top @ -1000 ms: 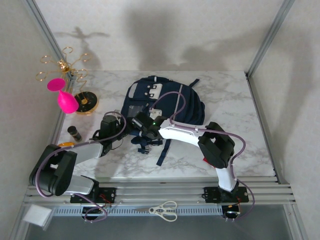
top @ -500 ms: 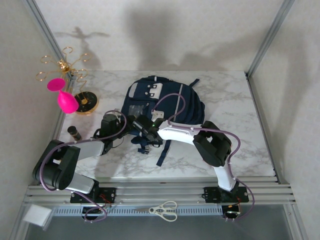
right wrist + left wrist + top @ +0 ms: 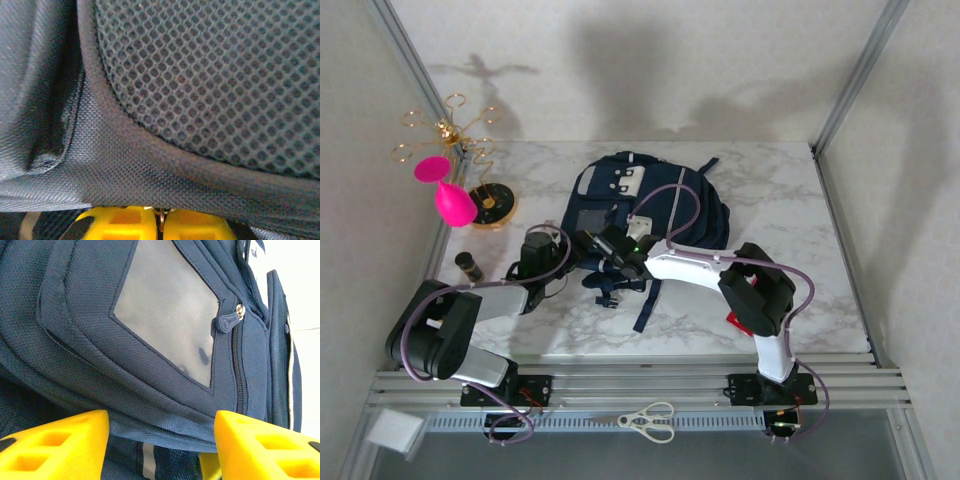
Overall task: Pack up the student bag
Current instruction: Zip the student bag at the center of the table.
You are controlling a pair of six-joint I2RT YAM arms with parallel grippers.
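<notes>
Where our arms reach in from the near edge, our left hand (image 3: pixel 160 440) stands released, its yellow fingers (image 3: pixel 55 445) apart with a fold of the bag (image 3: pixel 165 330) between them. Our right hand (image 3: pixel 159 220) is clenched tight, pressed against the bag's mesh. Beyond, the bag lies front up mid-worktop (image 3: pixel 790 200).
</notes>
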